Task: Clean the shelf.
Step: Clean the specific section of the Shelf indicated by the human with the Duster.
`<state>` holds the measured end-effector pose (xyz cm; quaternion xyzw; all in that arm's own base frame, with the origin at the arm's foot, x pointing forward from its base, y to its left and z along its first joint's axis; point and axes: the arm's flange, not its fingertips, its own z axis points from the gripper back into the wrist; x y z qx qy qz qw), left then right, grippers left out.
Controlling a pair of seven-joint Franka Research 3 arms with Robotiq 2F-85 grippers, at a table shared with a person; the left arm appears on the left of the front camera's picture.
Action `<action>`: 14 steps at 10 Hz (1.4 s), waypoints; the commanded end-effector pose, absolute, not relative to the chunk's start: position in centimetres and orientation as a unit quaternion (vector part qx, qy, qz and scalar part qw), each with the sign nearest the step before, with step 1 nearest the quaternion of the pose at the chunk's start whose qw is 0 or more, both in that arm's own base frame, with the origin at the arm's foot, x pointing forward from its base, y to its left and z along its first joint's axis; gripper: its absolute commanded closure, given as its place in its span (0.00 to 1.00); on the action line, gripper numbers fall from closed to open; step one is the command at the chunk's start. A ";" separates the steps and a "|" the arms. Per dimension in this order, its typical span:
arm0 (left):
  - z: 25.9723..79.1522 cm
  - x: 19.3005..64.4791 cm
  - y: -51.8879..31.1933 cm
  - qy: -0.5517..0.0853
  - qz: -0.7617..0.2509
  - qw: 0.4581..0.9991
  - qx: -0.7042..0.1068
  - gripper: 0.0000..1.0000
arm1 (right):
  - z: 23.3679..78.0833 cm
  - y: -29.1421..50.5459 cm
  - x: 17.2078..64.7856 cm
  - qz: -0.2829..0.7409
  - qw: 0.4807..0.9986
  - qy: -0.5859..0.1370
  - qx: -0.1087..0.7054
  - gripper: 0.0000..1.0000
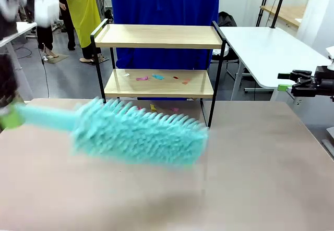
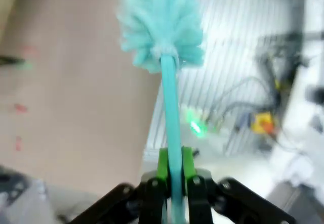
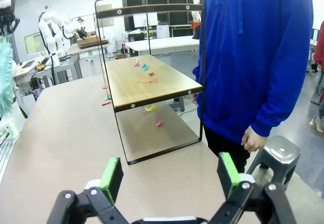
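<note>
The shelf (image 1: 156,36) stands at the table's far side, a small rack with two light wood boards in a thin black frame. Coloured paper scraps (image 1: 156,77) lie on its lower board and on the table beneath it. My left gripper (image 1: 9,115), blurred at the left edge, is shut on the handle of a fluffy teal duster (image 1: 138,137) that hangs over the table in front of the shelf. In the left wrist view the green pads (image 2: 163,166) clamp the handle below the duster head (image 2: 159,27). My right gripper (image 3: 170,176) stands open and holds nothing, facing the shelf (image 3: 147,85) end-on.
A person in a blue hoodie (image 3: 253,57) stands close behind the shelf, one hand hanging beside a grey stool (image 3: 276,153). A white table (image 1: 266,48) lies at the back right. The brown tabletop (image 1: 261,163) is bare on the right.
</note>
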<state>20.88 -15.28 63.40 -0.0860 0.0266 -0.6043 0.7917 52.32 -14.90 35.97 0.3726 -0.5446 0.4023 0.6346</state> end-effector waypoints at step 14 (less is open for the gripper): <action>60.2 27.0 -9.7 0.121 -0.563 0.818 0.011 0.87 | 36.4 -14.7 52.4 0.402 0.644 -0.536 0.369 0.00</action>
